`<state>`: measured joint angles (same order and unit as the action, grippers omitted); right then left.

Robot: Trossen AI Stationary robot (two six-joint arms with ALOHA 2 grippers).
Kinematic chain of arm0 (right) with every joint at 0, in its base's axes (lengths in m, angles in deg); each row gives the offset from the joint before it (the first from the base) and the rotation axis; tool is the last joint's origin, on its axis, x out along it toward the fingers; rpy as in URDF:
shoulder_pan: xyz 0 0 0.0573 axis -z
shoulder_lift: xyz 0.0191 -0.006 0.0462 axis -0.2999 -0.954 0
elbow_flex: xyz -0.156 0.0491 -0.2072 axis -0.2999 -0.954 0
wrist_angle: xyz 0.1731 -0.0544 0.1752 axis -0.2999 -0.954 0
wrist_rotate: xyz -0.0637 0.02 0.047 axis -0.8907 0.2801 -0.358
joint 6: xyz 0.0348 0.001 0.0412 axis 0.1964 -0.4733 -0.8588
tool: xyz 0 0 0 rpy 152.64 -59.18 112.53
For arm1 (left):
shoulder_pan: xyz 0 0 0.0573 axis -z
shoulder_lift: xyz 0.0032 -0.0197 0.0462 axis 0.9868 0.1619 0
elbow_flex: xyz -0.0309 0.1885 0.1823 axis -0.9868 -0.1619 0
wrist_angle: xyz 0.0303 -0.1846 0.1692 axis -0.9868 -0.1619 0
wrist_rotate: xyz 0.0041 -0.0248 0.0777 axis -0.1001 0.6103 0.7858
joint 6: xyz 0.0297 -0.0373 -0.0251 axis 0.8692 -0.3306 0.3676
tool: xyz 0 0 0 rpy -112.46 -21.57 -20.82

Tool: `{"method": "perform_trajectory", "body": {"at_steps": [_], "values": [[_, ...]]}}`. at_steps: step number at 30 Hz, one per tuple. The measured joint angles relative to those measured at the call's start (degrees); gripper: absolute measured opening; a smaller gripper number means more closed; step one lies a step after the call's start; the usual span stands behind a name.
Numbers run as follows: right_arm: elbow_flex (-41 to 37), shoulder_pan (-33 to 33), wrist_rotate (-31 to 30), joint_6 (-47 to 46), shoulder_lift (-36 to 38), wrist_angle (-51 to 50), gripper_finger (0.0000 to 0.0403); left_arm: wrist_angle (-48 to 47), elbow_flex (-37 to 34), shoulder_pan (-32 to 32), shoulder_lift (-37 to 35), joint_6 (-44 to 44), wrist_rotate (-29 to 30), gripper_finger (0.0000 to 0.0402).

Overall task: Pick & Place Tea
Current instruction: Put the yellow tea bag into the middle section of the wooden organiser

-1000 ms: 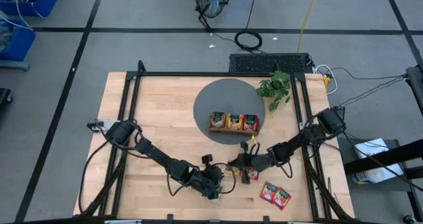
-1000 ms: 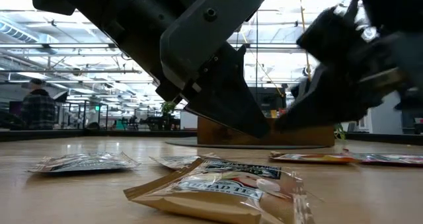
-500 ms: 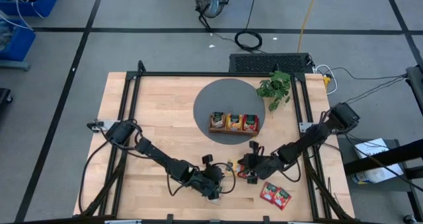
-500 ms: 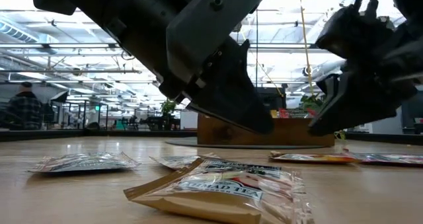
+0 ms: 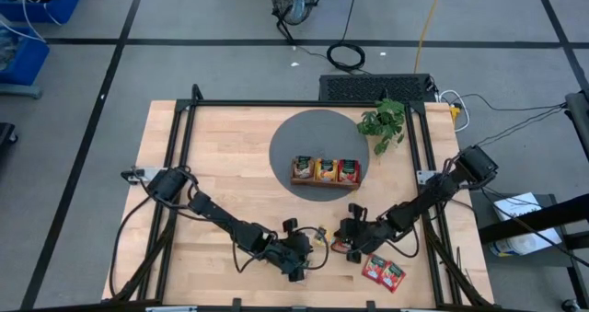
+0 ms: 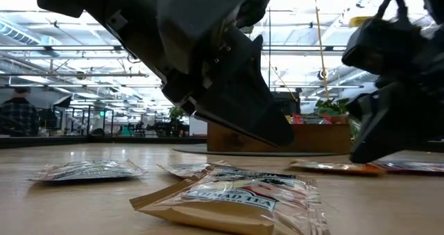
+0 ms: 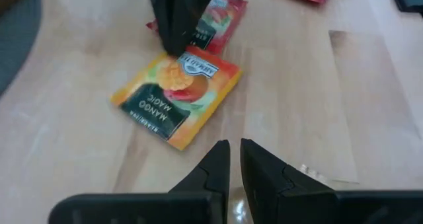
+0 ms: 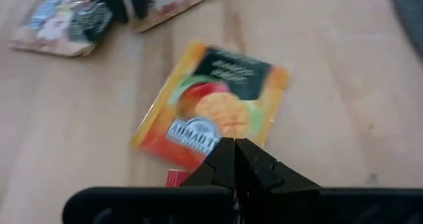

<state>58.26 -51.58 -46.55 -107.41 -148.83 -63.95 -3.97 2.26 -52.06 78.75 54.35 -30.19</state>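
The tea sachets lie near the front of the table [image 5: 212, 156]. From above, the wooden tray [image 5: 326, 171] sits on a gray round mat [image 5: 308, 137] and holds sachets in all three slots. Two red sachets [image 5: 384, 271] lie off to the right. The left hand [image 5: 311, 248] and the right hand [image 5: 342, 236] hang low, close together.

From table height, a pale sachet [image 6: 236, 200] lies in front, and the tray [image 6: 277, 139] stands behind.

The left wrist shows an orange mango sachet [image 7: 178, 98] on a red one [image 7: 221, 22]; the left hand [image 7: 234, 159] is nearly pressed together, holding nothing.

The right wrist shows the right hand [image 8: 234, 159] pressed together at that orange sachet's [image 8: 211, 105] edge.
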Motion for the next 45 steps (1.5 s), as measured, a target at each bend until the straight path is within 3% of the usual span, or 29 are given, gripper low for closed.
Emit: {"method": "perform_trajectory", "body": {"at_steps": [10, 17, 23, 26, 32, 41, 45], "values": [[0.00, -4.34, 1.22, -1.68, 0.00, 1.34, 0.0000, -0.01, 0.00, -0.02, 0.00, -1.74, -1.03, 0.0042], [0.00, -4.24, -0.57, 2.07, 0.00, 2.41, 0.0000, 0.25, 0.00, -0.04, 0.00, -1.13, -0.87, 0.0042], [0.02, -5.04, -0.56, 11.84, 0.07, 12.65, 0.0000, 0.34, 0.00, -0.06, 0.00, -0.02, -0.85, 0.0042], [0.02, -5.42, -0.35, 12.55, 0.07, 12.37, 0.0000, 0.36, 0.00, -0.22, 0.00, 0.07, -0.72, 0.0042], [-0.02, -4.95, -0.39, 11.42, -3.28, 13.04, 0.0000, 1.74, 0.00, -2.26, 0.00, -0.86, 3.86, 0.0042], [0.24, -1.85, 1.47, 8.36, -7.52, 10.49, 0.0000, 2.13, 0.04, -8.56, 0.00, -4.86, -8.61, 0.0042], [0.20, -1.44, 4.56, 6.69, -7.60, 7.74, 0.0000, 2.75, 0.04, -9.78, 0.00, -3.31, -9.43, 0.0042]]}}
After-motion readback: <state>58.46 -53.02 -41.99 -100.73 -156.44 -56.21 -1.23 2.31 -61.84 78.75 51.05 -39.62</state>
